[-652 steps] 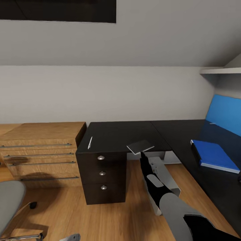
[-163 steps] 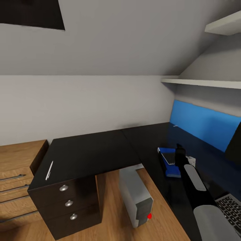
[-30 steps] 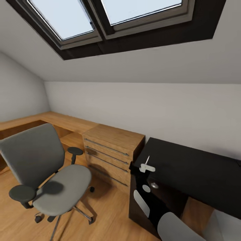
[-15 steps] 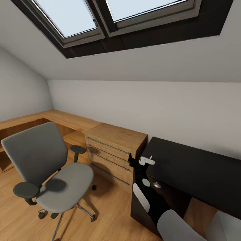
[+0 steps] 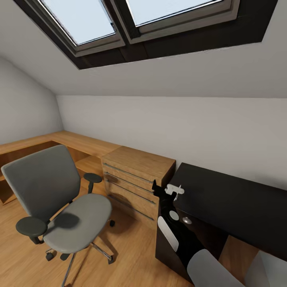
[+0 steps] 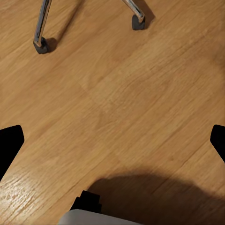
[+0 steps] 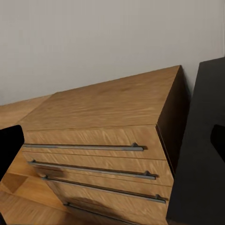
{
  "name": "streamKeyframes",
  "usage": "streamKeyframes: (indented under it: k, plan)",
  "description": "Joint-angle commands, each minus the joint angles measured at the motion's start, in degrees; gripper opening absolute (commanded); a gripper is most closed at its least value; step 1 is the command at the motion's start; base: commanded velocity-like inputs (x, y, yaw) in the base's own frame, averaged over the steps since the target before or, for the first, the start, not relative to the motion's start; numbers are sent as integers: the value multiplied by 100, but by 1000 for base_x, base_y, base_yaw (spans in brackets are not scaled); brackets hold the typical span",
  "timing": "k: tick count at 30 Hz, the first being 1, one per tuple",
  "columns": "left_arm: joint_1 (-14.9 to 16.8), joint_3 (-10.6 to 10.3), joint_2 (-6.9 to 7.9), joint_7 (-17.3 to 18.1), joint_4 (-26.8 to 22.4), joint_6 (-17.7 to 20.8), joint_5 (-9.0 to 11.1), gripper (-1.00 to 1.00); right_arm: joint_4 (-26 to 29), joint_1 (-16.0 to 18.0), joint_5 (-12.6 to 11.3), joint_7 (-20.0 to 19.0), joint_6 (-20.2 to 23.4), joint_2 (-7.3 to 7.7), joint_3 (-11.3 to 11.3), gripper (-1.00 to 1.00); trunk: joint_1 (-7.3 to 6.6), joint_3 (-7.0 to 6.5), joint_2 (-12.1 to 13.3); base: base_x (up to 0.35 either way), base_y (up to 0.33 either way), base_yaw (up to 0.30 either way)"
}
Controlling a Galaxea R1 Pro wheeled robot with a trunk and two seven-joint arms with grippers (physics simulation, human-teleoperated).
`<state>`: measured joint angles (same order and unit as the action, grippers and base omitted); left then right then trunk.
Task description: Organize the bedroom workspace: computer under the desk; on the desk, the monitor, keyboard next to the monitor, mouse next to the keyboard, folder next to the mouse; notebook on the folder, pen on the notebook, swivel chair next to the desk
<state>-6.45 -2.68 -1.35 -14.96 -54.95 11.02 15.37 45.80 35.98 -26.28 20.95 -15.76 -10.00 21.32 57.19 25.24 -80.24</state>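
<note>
The grey swivel chair [image 5: 59, 207] stands on the wooden floor at the left with nothing on its seat. At the right is the black desk [image 5: 235, 203]. A small white object, apparently the pen [image 5: 175, 189], sits at the desk's left edge. My right gripper [image 5: 163, 190] is right beside it at the desk corner. In the right wrist view the right gripper [image 7: 115, 140] is open, its fingertips [image 7: 11, 145] wide apart with nothing between them. My left gripper [image 6: 112, 140] hangs open over the floor near the chair's casters [image 6: 41, 44].
A wooden chest of drawers [image 5: 133, 183] stands between the chair and the black desk, also seen close in the right wrist view [image 7: 103, 140]. A low wooden counter [image 5: 36, 143] runs along the left wall. Skylights [image 5: 131, 24] are set overhead.
The head camera stayed still over the last second. My right gripper moved up a little at the desk's corner. The chair has stayed put.
</note>
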Motion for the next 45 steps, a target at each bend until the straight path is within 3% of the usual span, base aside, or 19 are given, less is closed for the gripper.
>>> streamKeyframes:
  k: [1, 6, 10, 11, 14, 16, 17, 20, 21, 22, 23, 26, 32, 36, 37, 39, 40, 43, 45]
  plan:
    - [-1, -13, 3, -43, -16, 23, 53, 100, 0, 6, -49, 23, -35, 0, 19, 100, 0, 5, -3, 0, 0, 0]
    - [0, -13, 3, -44, -16, 23, 53, 100, 1, 10, 13, 55, 317, 0, 3, 100, 0, 5, -3, 0, 0, 0]
    - [0, -13, 3, -47, -16, 23, 48, 100, 44, 27, 126, 258, 1242, 138, -11, 100, 0, 5, -3, 0, 0, 0]
    - [-2, -13, 3, -48, -16, 23, 47, 100, 98, 42, 163, 396, 1685, 202, -15, 100, 0, 5, -3, 0, 0, 0]
    - [-1, -13, 3, -47, -16, 23, 45, 100, 364, 86, 207, 686, 2443, 316, -20, 100, 0, 5, -3, 0, 0, 0]
    - [-1, -13, 3, -49, -16, 23, 45, 100, 515, 98, 218, 825, 2652, 394, -34, 100, 0, 5, -3, 0, 0, 0]
    - [-4, -46, 3, -50, -47, -2, 45, 100, 752, 107, 176, 960, 2969, 657, -233, 100, 0, 5, -3, 0, 0, 0]
    - [-3, -161, 3, -54, -87, -135, 45, 100, 848, 109, 163, 983, 3192, 722, -342, 100, 0, 5, -3, 0, 0, 0]
    - [-4, -265, 3, -57, -106, -302, 45, 100, 895, 110, 158, 994, 3347, 746, -397, 100, 0, 5, -3, 0, 0, 0]
    - [-3, -442, 6, -55, -126, -672, 46, 100, 990, 110, 154, 1014, 3767, 775, -482, 100, 0, 5, -3, 0, 0, 0]
    - [-3, -495, 5, -54, -137, -789, 49, 100, 1004, 110, 155, 1016, 3856, 778, -497, 100, 0, 5, -3, 0, 0, 0]
    - [-3, -592, 4, -52, -367, -866, 53, 100, 1053, 112, 158, 1038, 4234, 792, -634, 100, 0, 5, -3, 0, 0, 0]
    - [-2, -672, 9, -53, -1283, -284, 60, 100, 1104, 148, 177, 1148, 4787, 806, -831, 100, 0, 5, -3, 0, 0, 0]
    - [-1, -691, 2, -118, -2224, 713, 59, 100, 1117, 238, 181, 1275, 5170, 815, -889, 100, 0, 5, -3, 0, 0, 0]
    - [1, -694, -45, -214, -2699, 987, 67, 100, 1119, 255, 178, 1299, 5252, 840, -901, 100, 0, 5, -3, 0, 0, 0]
    - [1, -704, -172, -353, -3127, 1134, 69, 100, 1128, 262, 169, 1309, 5297, 911, -899, 100, 0, 5, -3, 0, 0, 0]
    - [-1, -710, -235, -416, -3241, 1167, 68, 100, 1138, 263, 165, 1310, 5301, 943, -898, 100, 0, 5, -3, 0, 0, 0]
    - [-1, -722, -609, -969, -3587, 1280, 71, 100, 1479, 205, 173, 1319, 5253, 1044, -876, 100, 0, 5, -3, 0, 0, 0]
    - [0, -723, -643, -1072, -3596, 1283, 65, 100, 1557, 150, 172, 1312, 5232, 1047, -867, 100, 0, 5, -3, 0, 0, 0]
